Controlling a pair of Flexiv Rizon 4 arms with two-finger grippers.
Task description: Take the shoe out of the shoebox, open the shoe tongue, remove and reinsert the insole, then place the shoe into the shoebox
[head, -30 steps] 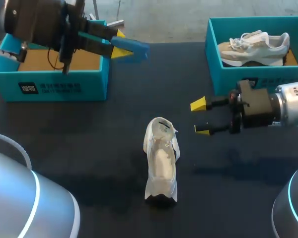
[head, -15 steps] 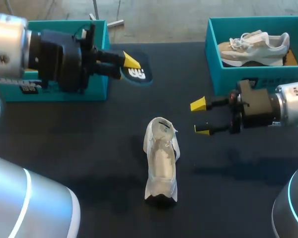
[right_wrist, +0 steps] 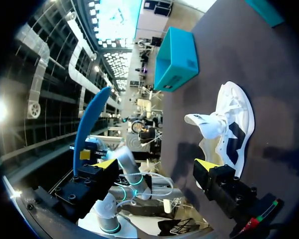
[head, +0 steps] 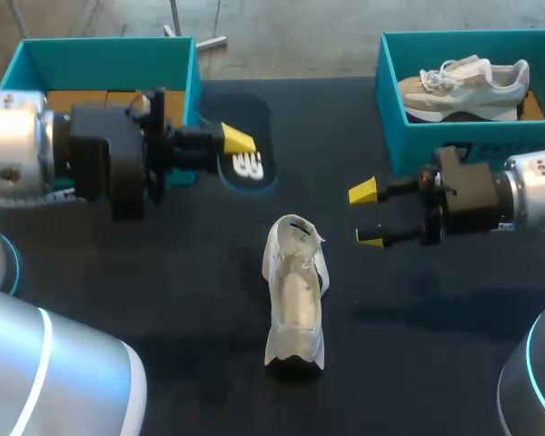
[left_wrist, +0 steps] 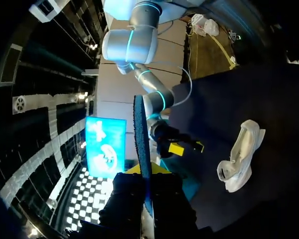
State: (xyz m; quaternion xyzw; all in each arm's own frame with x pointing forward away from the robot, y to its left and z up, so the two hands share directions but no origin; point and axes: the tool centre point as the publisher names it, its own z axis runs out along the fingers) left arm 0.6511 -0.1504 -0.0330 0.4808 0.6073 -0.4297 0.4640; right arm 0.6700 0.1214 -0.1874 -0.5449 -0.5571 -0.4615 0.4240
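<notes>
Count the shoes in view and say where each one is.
2. One white shoe stands in the middle of the table. The other shoe lies in the right shoebox. The left arm covers part of the left shoebox, so one could be hidden there.

a robot lab: left arm [head: 18, 150] at nine o'clock, right arm [head: 536, 186] at three, over a dark table [head: 163, 272]; teal left shoebox [head: 100, 59] at eleven, right shoebox [head: 404, 145] at one.

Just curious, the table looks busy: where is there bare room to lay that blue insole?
Bare table lies between the left box and right box, and beside the shoe toward the near edge. Crowded: between the insole in the left gripper, the shoe's far end and the right gripper.
</notes>
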